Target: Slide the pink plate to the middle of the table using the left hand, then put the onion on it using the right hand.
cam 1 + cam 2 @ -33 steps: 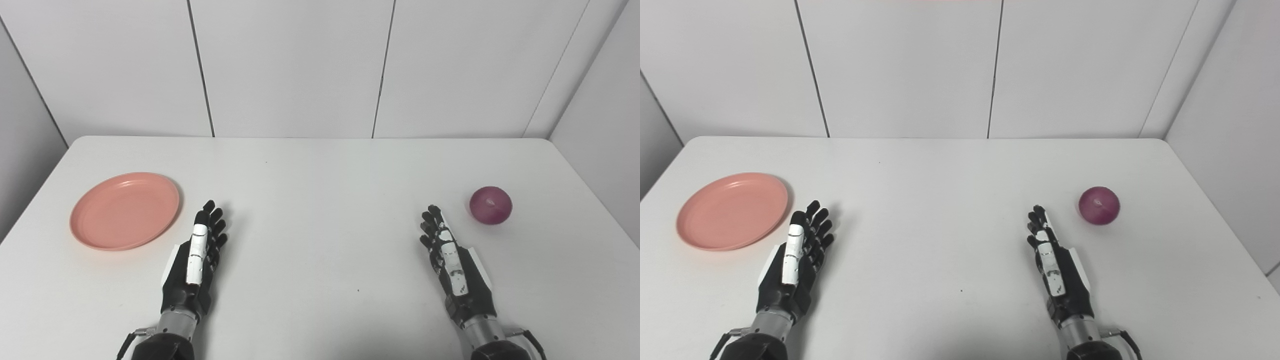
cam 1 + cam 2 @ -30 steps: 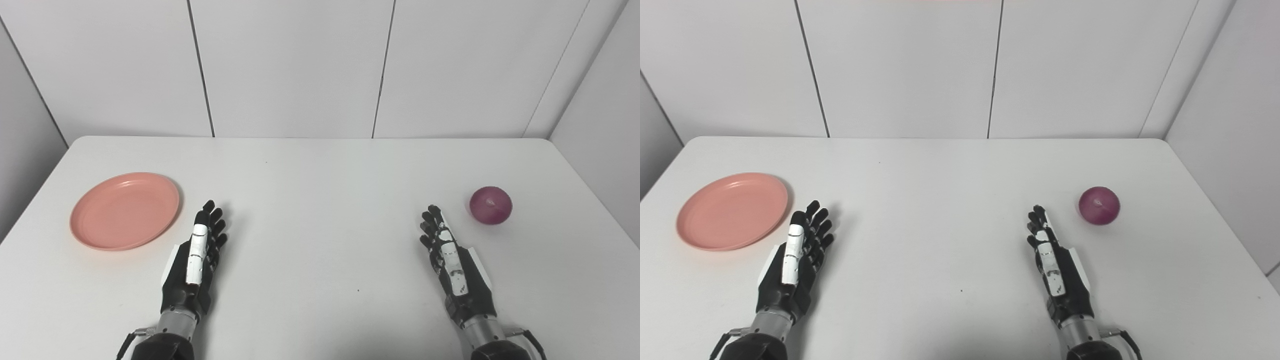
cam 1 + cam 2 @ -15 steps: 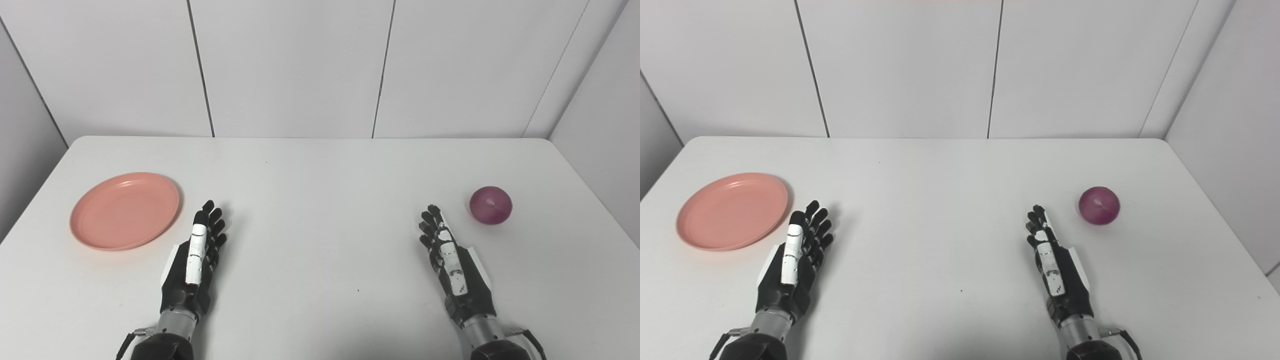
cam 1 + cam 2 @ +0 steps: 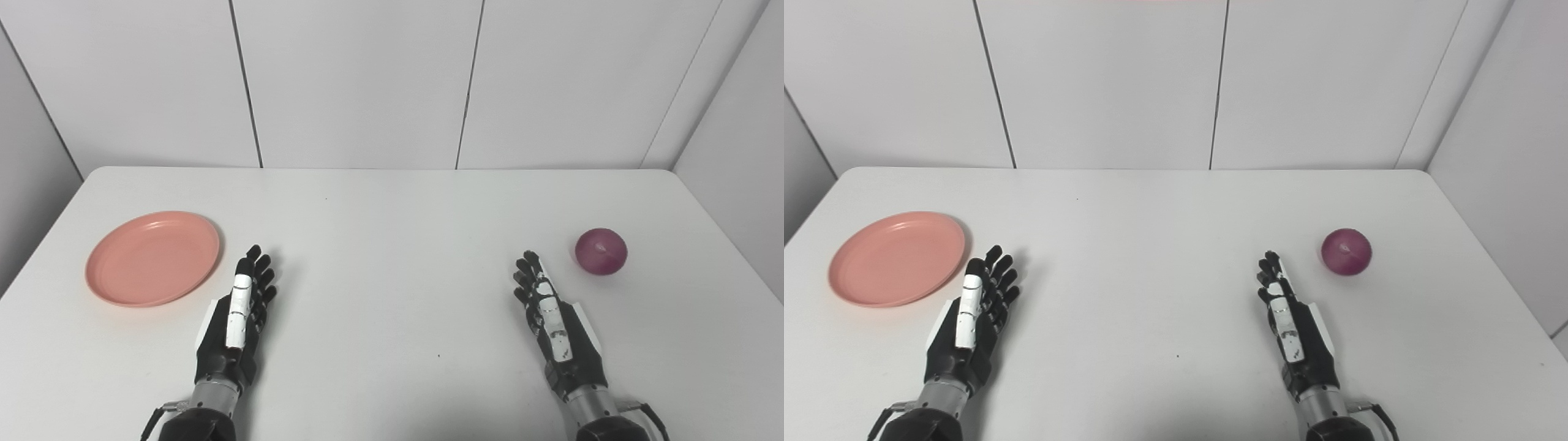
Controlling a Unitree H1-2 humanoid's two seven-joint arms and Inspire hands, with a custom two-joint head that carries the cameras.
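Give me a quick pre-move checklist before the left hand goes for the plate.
1. Left hand free, fingers apart, holding nothing: ok.
2. Plate bare, flat on the table, apart from the left hand: ok.
3. Slide path from plate to table middle free of objects: ok.
4. Right hand open and off to the right, out of the slide path: ok.
5. Onion resting on the table, right of the right hand, not touching it: ok.
6. Plate already at the middle: not ok, it sits at the left.
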